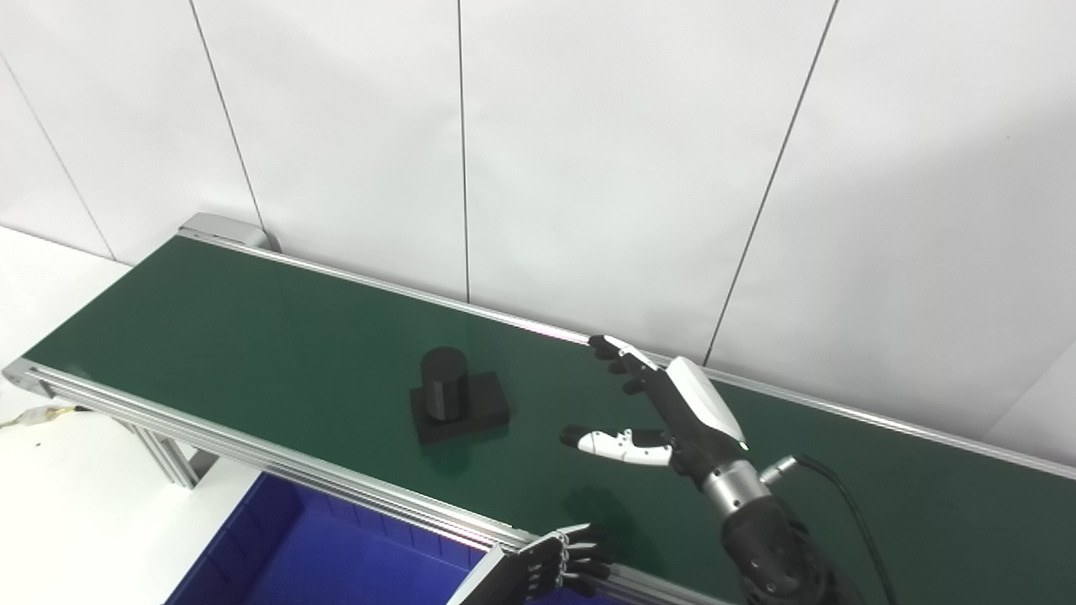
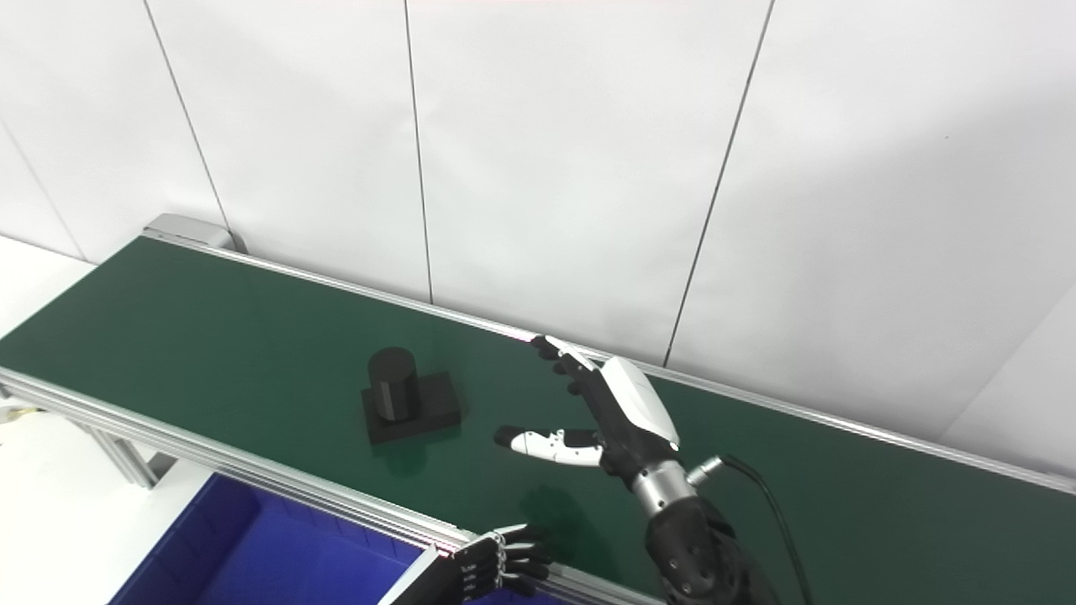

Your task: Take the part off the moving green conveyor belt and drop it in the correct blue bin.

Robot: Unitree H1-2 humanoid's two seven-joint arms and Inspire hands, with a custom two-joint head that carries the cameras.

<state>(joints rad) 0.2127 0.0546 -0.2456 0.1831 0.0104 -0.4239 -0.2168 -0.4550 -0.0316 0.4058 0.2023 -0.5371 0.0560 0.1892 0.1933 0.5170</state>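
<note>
- Green conveyor belt (image 1: 252,328) running diagonally before white wall panels (image 1: 588,151).
- Black part (image 1: 458,405) lying mid-belt.
- Right robot hand (image 1: 672,412) hovering spread wide, empty, nearby.
- Left robot hand (image 1: 567,561) curling at the belt's rail, grip unclear.
- Blue bin (image 1: 277,546) sitting below.

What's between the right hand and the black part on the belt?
Nothing: only bare green belt separates the open right hand from the black part. The thumb tip points at the part without touching it. Both eye views show the gap.

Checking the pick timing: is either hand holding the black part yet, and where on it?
Nothing is held. The right hand is open beside the black part, apart from it; the left hand is empty.
</note>
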